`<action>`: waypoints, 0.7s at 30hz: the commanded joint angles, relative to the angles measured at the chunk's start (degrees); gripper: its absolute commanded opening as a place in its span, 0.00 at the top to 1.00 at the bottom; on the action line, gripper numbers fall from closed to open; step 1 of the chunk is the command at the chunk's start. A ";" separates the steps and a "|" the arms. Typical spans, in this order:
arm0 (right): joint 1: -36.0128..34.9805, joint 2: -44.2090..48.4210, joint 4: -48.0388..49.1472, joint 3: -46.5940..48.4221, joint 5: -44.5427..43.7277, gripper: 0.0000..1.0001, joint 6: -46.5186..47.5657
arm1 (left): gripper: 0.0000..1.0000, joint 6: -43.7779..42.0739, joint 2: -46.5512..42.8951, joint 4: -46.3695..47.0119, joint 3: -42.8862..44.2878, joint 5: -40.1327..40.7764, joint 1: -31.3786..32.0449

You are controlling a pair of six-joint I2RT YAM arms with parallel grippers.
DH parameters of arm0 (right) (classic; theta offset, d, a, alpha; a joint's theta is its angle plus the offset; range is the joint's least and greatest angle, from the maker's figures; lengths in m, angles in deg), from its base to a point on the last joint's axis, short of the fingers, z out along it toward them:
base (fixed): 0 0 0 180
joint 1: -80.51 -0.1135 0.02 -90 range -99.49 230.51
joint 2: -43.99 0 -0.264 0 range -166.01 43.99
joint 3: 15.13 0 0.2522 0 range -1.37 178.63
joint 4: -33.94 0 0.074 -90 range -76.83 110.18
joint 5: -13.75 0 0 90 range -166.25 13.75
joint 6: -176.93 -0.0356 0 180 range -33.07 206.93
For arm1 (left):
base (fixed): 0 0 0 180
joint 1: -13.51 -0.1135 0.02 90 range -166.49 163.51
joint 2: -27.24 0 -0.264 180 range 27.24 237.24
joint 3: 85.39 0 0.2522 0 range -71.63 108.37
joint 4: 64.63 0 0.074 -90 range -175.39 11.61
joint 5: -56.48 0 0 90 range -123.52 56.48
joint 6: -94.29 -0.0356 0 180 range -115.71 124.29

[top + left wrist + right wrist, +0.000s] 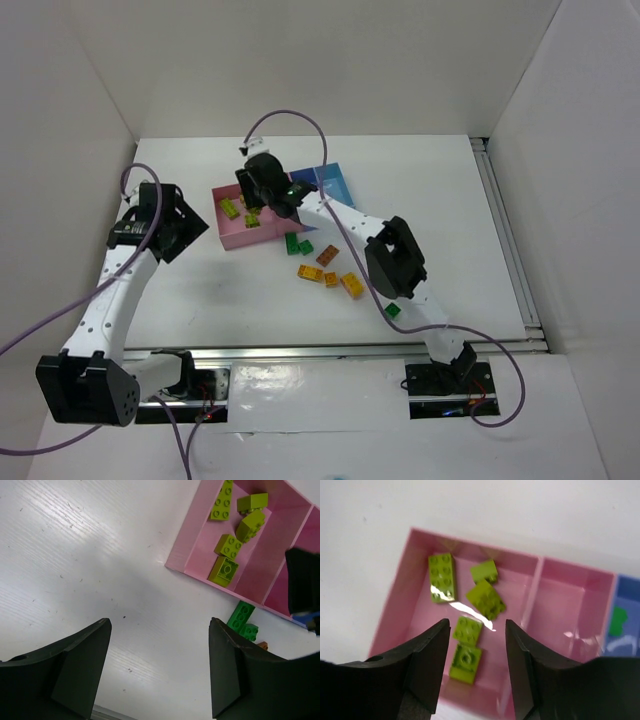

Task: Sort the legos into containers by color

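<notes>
My right gripper [477, 625] hangs open over the leftmost pink container [395, 615], with nothing between its fingers. Several lime green legos [441, 576] lie on that bin's floor; one [465, 664] sits directly under the jaws. The second pink bin [570, 600] holds nothing, and the blue bin [625, 587] holds a dark green brick [618, 621]. My left gripper [160, 625] is open above bare table, left of the pink bin [192, 545]. From above, dark green legos [297, 243] and yellow-orange legos [310, 272] lie on the table in front of the bins [240, 240].
One more green brick [393, 311] lies beside the right arm's lower link. The yellow-orange bricks [352, 285] sit to its left. The right arm [395, 255] reaches across the loose bricks. White walls stand round the table, and a rail [510, 260] runs along the right edge.
</notes>
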 commanded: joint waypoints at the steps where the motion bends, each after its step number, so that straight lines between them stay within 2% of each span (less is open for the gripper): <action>1: -0.05 13.26 3.90 -10.63 -2.67 0.45 0.70 | 0.19 -2.36 0.71 1.91 -0.20 -2.33 -0.29; 4: 0.48 22.46 6.53 -20.20 -4.69 0.46 0.70 | 0.19 -4.64 0.71 4.02 -1.33 -4.09 0.50; 6: 1.01 26.97 7.58 -30.49 -5.22 0.46 -1.23 | 0.21 -7.63 1.23 7.36 -1.86 -6.55 2.60; 11: 3.90 40.42 9.44 -53.05 -3.82 0.45 -7.03 | 0.22 -8.16 6.50 7.36 0.15 -3.93 9.10; 14: 5.75 43.50 8.83 -58.97 0.57 0.43 -9.93 | 0.22 -7.37 9.23 7.36 1.29 -1.47 14.02; 15: 6.36 43.51 8.82 -59.87 1.36 0.38 -9.94 | 0.22 -6.85 9.84 7.36 1.30 -1.46 15.86; 18: 6.37 43.51 8.30 -60.49 3.65 0.30 -9.42 | 0.22 -6.23 12.48 7.36 2.79 -0.76 18.77; 21: 6.37 39.83 8.29 -59.35 4.79 0.29 -9.41 | 0.22 -6.23 14.85 6.23 4.11 1.34 19.84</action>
